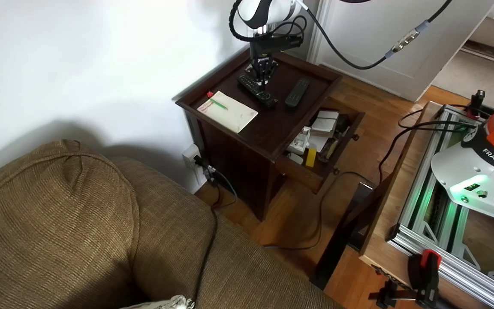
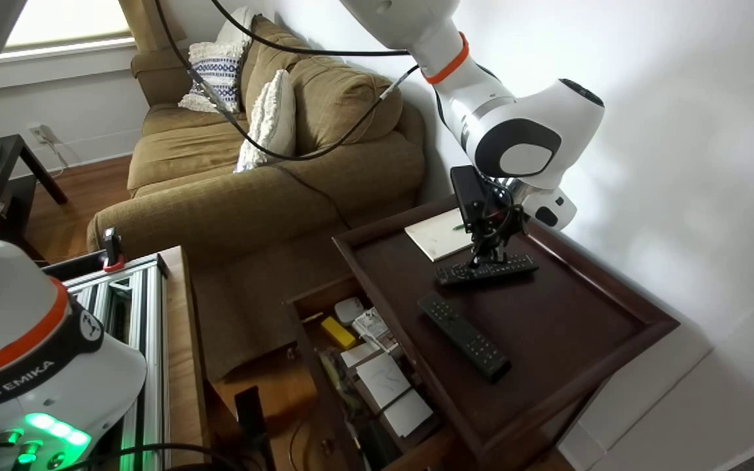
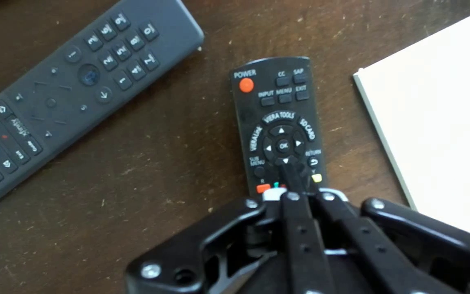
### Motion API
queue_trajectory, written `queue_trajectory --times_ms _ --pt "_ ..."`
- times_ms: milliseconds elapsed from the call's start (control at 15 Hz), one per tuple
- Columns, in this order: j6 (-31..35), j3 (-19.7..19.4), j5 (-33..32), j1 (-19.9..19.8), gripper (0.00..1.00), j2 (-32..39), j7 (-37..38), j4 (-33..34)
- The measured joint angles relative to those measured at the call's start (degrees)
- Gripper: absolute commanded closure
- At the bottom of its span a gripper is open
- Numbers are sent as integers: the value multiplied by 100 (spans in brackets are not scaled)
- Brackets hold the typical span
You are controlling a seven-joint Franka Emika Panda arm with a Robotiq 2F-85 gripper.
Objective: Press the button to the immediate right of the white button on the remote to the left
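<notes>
The remote is a long black bar lying under my gripper in both exterior views. In the wrist view the remote shows a red power button, an arrow ring around OK, and red, green and yellow buttons. Its lower part is hidden behind my gripper, and no white button shows. My gripper points down with its fingertips together and nothing between them. The tips lie over the lower edge of the down-arrow button; I cannot tell whether they touch. The gripper also shows in both exterior views.
The stubbier black remote lies beside it, also in the wrist view. A cream booklet with a green pencil lies on the other side. The dark table has a raised rim. An open, filled drawer juts out below.
</notes>
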Motion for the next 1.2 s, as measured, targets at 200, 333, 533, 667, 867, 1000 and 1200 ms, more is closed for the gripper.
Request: queue_trajectory --times_ms 200,333,533,667,867,1000,1200 --pt "-166 2 83 -12 100 51 32 94" --pt "-256 2 103 -15 100 77 90 162" --pt "-266 2 129 -25 100 112 130 222" --pt "-278 2 141 -36 100 147 159 269" --pt "-395 2 173 -55 100 207 207 351" --pt "-496 2 197 -63 100 247 231 401" --pt "-587 2 205 -63 100 303 286 476"
